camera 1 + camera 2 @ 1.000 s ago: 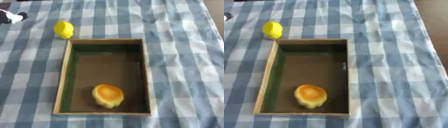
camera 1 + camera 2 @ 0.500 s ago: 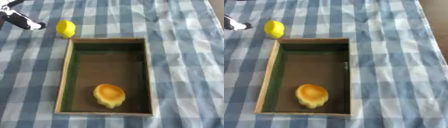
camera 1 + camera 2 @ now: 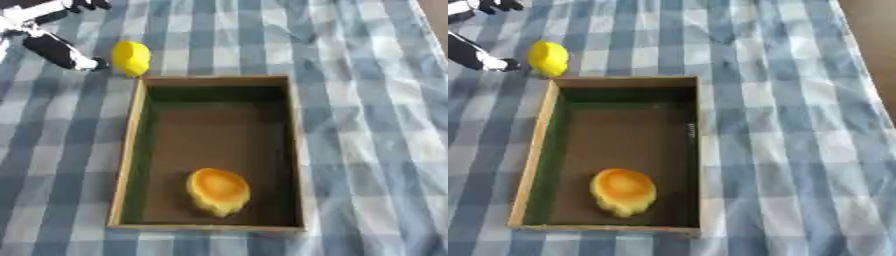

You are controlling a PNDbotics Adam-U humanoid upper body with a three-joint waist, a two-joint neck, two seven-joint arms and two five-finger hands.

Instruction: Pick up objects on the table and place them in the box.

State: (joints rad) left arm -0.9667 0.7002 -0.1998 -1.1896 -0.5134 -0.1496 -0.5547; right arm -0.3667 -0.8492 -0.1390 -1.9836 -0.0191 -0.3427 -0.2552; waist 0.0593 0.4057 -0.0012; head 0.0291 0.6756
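Note:
A yellow lemon-shaped fruit (image 3: 131, 58) lies on the checked cloth just beyond the far left corner of the wooden box (image 3: 128, 150). Inside the box, near its front, sits a yellow-orange round object (image 3: 217, 190). My left hand (image 3: 52, 46) reaches in from the upper left; its fingers are spread, with one fingertip close to the left of the fruit and others higher up at the top edge. It holds nothing. The right hand shows in no view.
Blue and white checked cloth (image 3: 367, 125) covers the table. A brown strip of bare table edge (image 3: 872, 45) shows at the far right.
My left hand has come further in from the upper left toward the yellow fruit. The fruit and box stay where they were.

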